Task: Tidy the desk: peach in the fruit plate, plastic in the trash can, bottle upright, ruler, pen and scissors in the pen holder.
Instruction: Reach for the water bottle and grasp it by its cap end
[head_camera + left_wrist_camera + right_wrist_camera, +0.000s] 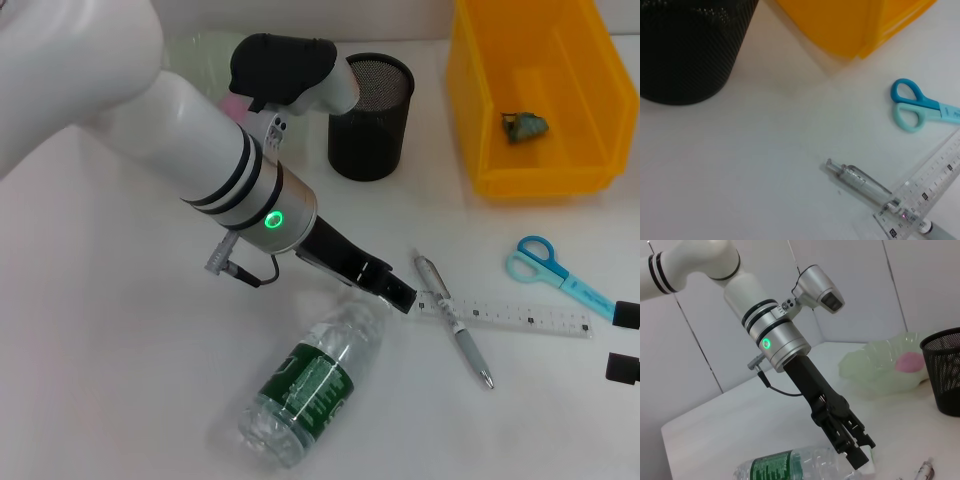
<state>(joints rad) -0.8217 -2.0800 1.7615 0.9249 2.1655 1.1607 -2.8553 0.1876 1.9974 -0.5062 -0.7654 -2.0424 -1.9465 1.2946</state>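
The ruler (926, 192) lies across the pen (875, 189), near scissors (918, 106), possibly touching.

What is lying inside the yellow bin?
Inside the yellow bin lies one crumpled teal plastic piece. The bin's near wall hides the front of its floor.

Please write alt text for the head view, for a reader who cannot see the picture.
The left claw reaches down to the neck of a plastic bottle lying on its side on a white desk. A pen crosses a clear ruler beside blue scissors; behind stand a black mesh pen holder and a yellow bin.
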